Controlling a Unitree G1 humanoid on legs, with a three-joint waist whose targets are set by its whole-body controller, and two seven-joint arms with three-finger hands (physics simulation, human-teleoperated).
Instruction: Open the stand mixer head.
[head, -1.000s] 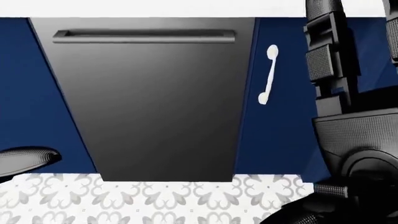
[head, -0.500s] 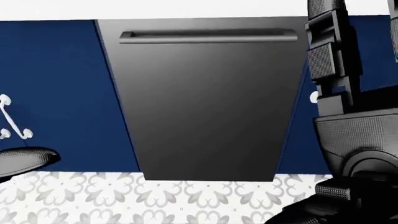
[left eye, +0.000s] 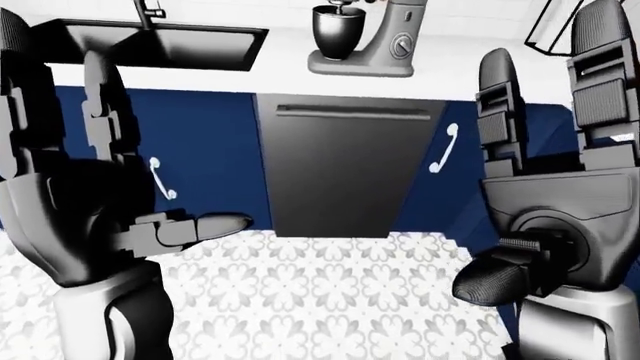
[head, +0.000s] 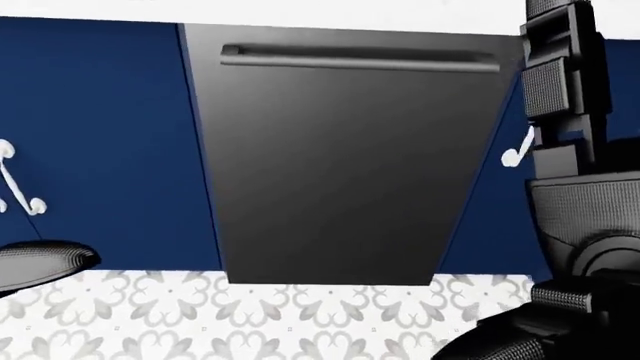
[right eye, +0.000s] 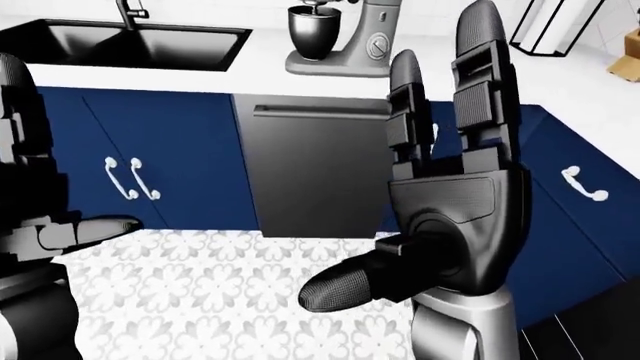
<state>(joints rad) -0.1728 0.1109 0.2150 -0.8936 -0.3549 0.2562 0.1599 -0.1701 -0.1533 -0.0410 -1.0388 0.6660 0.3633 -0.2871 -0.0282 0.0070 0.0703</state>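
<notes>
— What does your left eye give you?

— The stand mixer (left eye: 375, 41) stands at the top of the view on the white bench (left eye: 290, 64), its steel bowl (left eye: 338, 30) under the head, which is down. The sink (left eye: 160, 41) lies to its left, the dishwasher (left eye: 345, 169) directly below it. My left hand (left eye: 95, 187) is raised, fingers spread, holding nothing.

— And the head view?

— It looks low: only the dishwasher door, its bar handle (head: 360, 58), blue cabinets and patterned floor (head: 200, 322). Against a second ago the door has slid rightward across the picture and a pair of white cabinet pulls (head: 15, 184) has come in at the left, so the camera has moved, not the kitchen. I judge I'm still lining up on the mixer.

— The right eye?

— My right hand (right eye: 450, 195) is up and open, fingers straight, empty, well short of the mixer. The approach comes first; the head remains untouched.
</notes>
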